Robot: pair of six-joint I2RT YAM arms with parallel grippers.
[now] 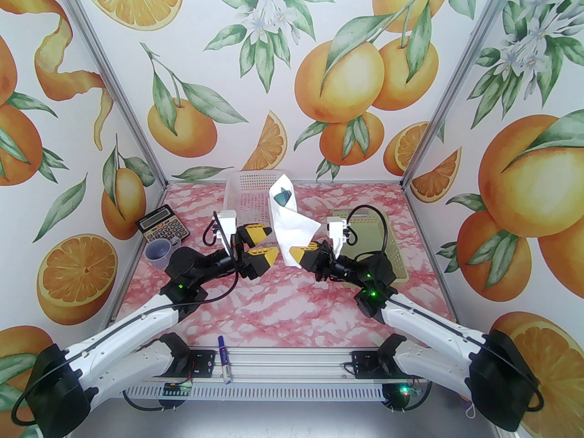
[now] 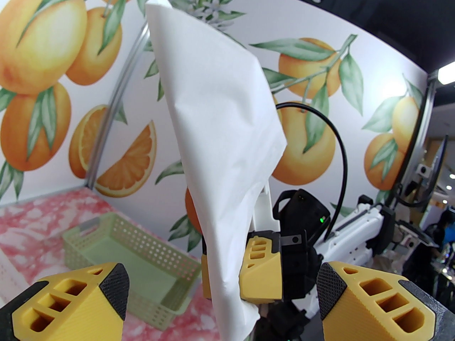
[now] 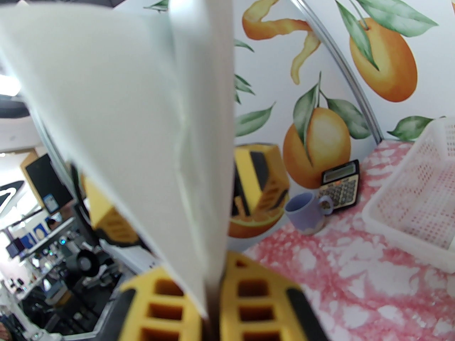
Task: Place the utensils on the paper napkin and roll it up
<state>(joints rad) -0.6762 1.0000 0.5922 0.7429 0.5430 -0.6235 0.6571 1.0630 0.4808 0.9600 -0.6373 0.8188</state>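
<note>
Two hands noted. Right hand (image 1: 299, 253) clenched on the paper napkin (image 1: 288, 226) at its lower end, upright above the bench (image 1: 273, 299); utensils (image 1: 283, 196) visible in its top. Left hand (image 1: 268, 243) released, just beside.

Both arms reach from the near edge of the tabletop (image 1: 283, 308) and lean inward over its middle. The left arm (image 1: 137, 322) turns its wrist rightward. The left end effector (image 1: 273, 241) hangs above the tabletop with its yellow fingers (image 2: 89, 297) spread wide, gripping nothing. The right arm (image 1: 433, 322) mirrors it, wrist turned left. The right end effector (image 1: 294, 254) is clamped tight on the lower edge of the paper napkin (image 1: 292, 231). The two end effectors face each other, near but apart.
</note>
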